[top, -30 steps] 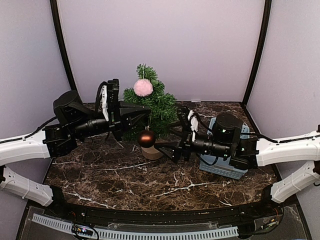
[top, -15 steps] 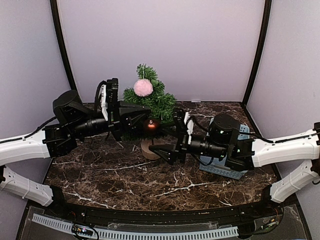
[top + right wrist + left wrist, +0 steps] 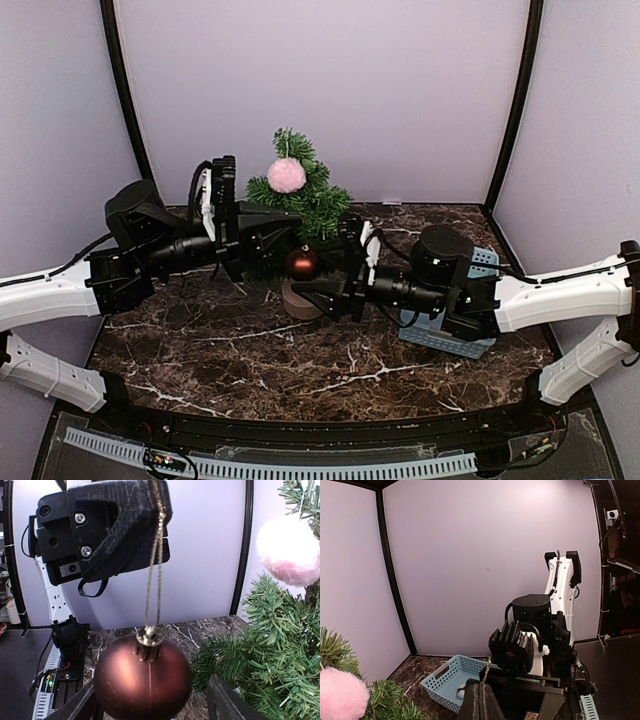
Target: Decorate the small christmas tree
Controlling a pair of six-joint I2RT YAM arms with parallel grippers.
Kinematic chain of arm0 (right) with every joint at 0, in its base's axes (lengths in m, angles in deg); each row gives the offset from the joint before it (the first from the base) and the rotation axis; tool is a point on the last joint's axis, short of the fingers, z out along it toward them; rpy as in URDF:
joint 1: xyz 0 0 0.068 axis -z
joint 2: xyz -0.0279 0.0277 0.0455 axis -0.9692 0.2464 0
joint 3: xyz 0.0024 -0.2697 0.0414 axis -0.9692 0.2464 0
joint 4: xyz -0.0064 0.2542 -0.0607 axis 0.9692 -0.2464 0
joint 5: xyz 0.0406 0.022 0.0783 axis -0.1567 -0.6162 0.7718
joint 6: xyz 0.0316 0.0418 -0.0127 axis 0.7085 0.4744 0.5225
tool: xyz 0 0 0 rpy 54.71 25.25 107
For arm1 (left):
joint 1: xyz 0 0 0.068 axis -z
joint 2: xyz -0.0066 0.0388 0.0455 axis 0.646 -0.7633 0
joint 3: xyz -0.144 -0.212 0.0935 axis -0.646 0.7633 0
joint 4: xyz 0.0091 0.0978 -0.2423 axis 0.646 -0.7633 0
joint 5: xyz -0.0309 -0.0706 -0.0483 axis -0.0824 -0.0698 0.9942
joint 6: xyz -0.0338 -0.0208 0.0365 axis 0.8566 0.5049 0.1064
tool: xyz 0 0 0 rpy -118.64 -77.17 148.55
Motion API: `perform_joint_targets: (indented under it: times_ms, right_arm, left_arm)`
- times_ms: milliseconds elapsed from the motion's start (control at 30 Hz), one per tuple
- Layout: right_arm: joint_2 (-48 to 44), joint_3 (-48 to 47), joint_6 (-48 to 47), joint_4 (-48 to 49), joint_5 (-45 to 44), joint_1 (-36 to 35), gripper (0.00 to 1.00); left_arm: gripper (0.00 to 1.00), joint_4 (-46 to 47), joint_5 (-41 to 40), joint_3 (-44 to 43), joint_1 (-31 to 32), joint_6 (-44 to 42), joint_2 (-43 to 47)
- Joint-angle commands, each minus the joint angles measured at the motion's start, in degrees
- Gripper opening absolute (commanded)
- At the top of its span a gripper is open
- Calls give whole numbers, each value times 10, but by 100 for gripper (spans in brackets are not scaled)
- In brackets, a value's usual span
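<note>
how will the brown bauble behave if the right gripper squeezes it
The brown bauble hangs free on a thin gold string from the left gripper, so it will probably swing when nudged. Its smooth round shell looks slippery and could pop out.

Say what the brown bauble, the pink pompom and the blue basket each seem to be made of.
The bauble: probably plastic or glass, satin brown, with soft highlights and a gold metallic cap. The pompom: fluffy fibre, matte, with a fuzzy outline. The basket: likely moulded plastic, matte blue, with a regular slotted wall.
</note>
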Motion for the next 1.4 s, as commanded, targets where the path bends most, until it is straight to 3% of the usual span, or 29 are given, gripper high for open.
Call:
perform_joint_targets:
  times_ms: [0,100,433,700,1100,1367]
  right_arm:
    - [1,-20,-3,36,2,-5,70]
    - [3,-23,-3,35,3,-5,68]
    - [5,-27,-1,35,-10,-4,45]
    - [32,-79,38,-25,-39,-1,43]
    - [68,-122,88,-84,-43,12,41]
    - [81,-144,130,-95,-47,30,40]
  left_arm:
    - [0,16,7,-3,3,6,10]
    - [0,17,4,-1,3,6,10]
    - [0,11,-40,12,3,0,19]
    - [0,4,-93,34,3,-6,24]
    - [0,22,-245,47,-8,-20,32]
    - [0,18,-242,45,-24,-14,18]
